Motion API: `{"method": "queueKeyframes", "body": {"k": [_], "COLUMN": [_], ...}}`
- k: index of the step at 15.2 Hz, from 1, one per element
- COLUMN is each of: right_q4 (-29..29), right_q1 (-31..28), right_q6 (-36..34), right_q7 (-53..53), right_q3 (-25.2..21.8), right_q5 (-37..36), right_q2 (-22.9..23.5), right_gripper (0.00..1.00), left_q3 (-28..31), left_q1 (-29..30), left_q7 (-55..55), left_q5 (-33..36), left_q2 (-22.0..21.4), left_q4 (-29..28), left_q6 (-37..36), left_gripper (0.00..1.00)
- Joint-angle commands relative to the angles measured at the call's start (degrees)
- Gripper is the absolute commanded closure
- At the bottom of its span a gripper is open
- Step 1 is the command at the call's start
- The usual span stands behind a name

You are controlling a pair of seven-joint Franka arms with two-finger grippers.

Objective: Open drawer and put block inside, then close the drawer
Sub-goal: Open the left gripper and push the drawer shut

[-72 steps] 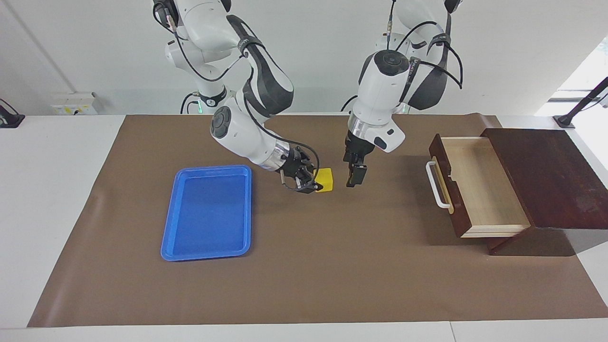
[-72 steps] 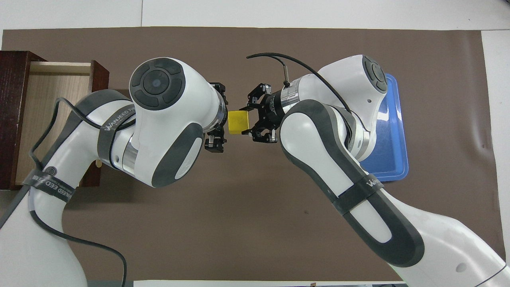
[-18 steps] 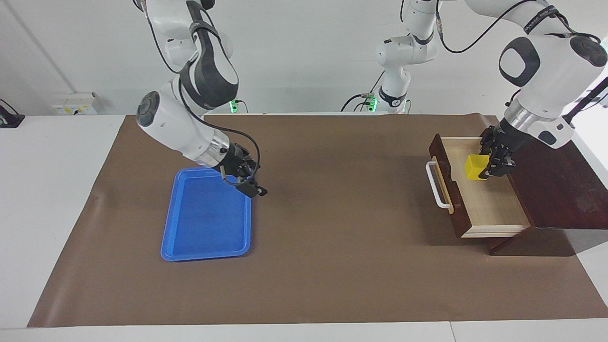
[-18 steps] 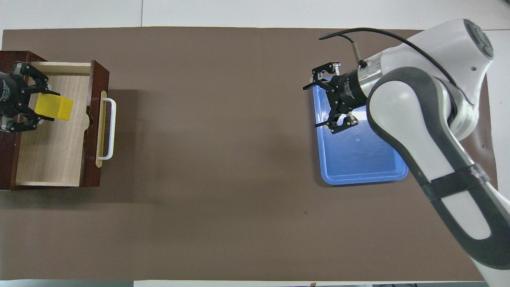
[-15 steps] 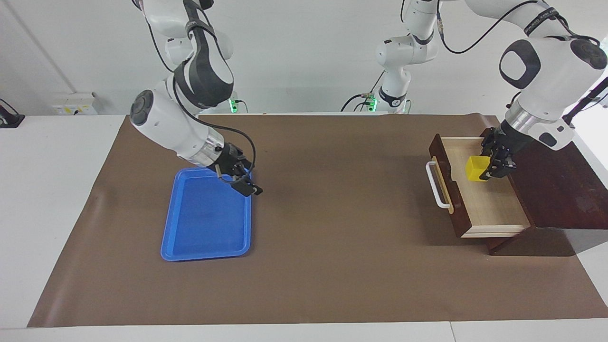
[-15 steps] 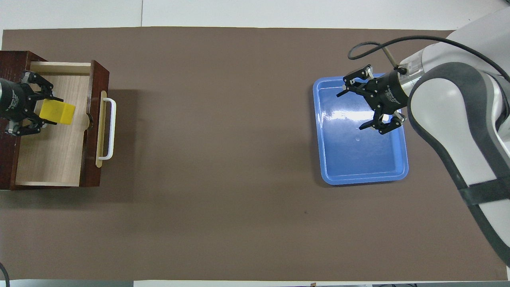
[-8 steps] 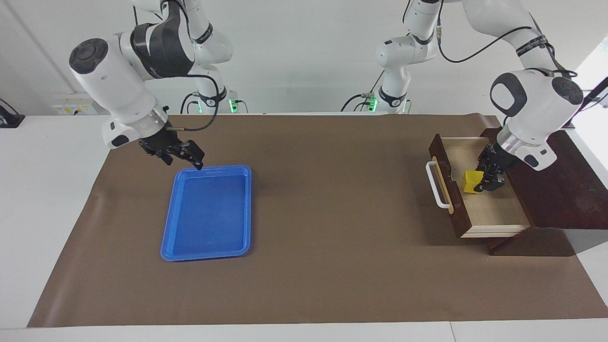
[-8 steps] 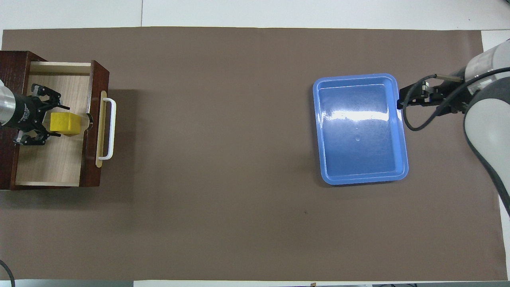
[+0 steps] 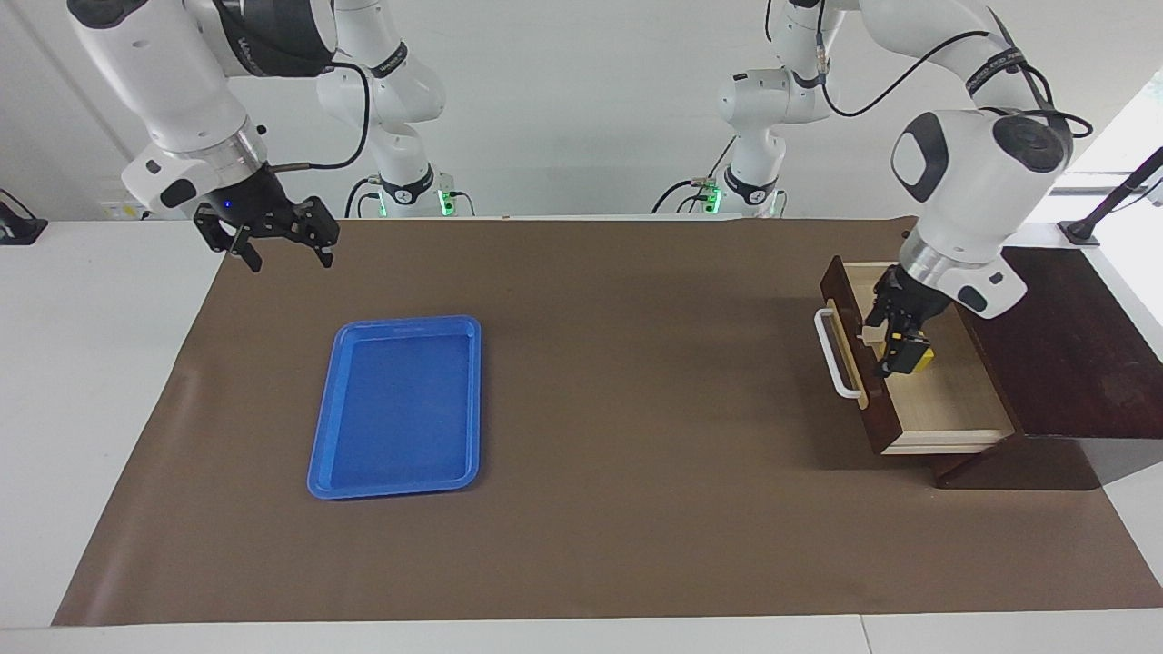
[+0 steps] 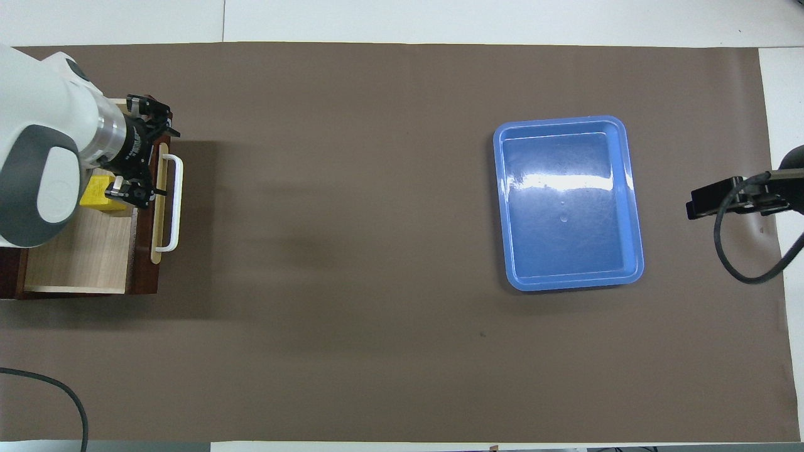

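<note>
At the left arm's end of the worktop (image 9: 109, 381): dark reddish-brown wooden box (image 9: 1063, 345), with the drawer (image 9: 949, 404) pulled well out toward the middle of the brown mat (image 9: 636, 409). Pale wood floor of the drawer open to view. White bar handle (image 9: 834, 356) on the drawer front, facing the middle of the worktop.

Inside the drawer, close to its front panel and about midway along it: the block (image 9: 921, 357), a small yellow cube, only partly visible past the black fingers. In the overhead view, the same block (image 10: 95, 192) half covered by the left arm (image 10: 44, 163).

Left jaws over the front part of the drawer, pointing down, spread wide: one finger above the front panel's end farther from the robots, the other just beside the block. Nothing clamped between them. Contact between that finger and the block: cannot tell.

Right arm (image 9: 182, 82) waiting high at its own end of the worktop. Right jaws open and empty, fingers clearly apart, hanging over the mat's edge, well apart from everything else. In the overhead view, only a dark part of them at the frame's edge.

On the mat toward the right arm's end: blue tray (image 9: 397, 321), flat, with nothing in it, well apart from the drawer.
</note>
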Motion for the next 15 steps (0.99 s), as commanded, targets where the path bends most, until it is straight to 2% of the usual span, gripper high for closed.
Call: {"method": "queueKeyframes", "body": {"k": [1,3,7,9,11,15], "right_q4": [-0.2,-0.5,-1.4,-1.4,-0.5,2.4], "right_q1": [-2.4,-3.0,-3.1,-3.1,-3.1,-3.1], "right_q6": [-1.8,-1.0,1.6,2.5,2.4,0.1], "right_q7": [-1.4,-1.4,-1.4,-1.4,-2.8,-2.9], "right_q3": [1.7,1.8,1.7,1.8,2.5,2.7], "right_q5": [-0.8,-0.8,-1.2,-3.3,-5.9,-4.9], "right_q2": [0.5,1.5,3.1,3.3,3.6,3.9], "right_gripper": [0.00,0.00,0.00,0.00,0.00,0.00], "left_q3": [0.8,0.8,1.2,1.2,1.2,1.1], "left_q1": [0.5,1.2,4.6,6.3,8.1,13.2], "left_q7": [-3.2,-3.8,-3.2,-2.4,0.2,9.0], "left_q5": [3.0,4.6,5.5,8.2,8.3,8.3], "left_q2": [-0.5,-1.5,-0.6,0.0,0.0,-0.4], "left_q4": [-4.9,-8.3,-6.0,-5.3,-5.5,-7.1], "left_q6": [3.9,7.4,8.9,9.2,10.1,12.4], "left_gripper": [0.00,0.00,0.00,0.00,0.00,0.00]}}
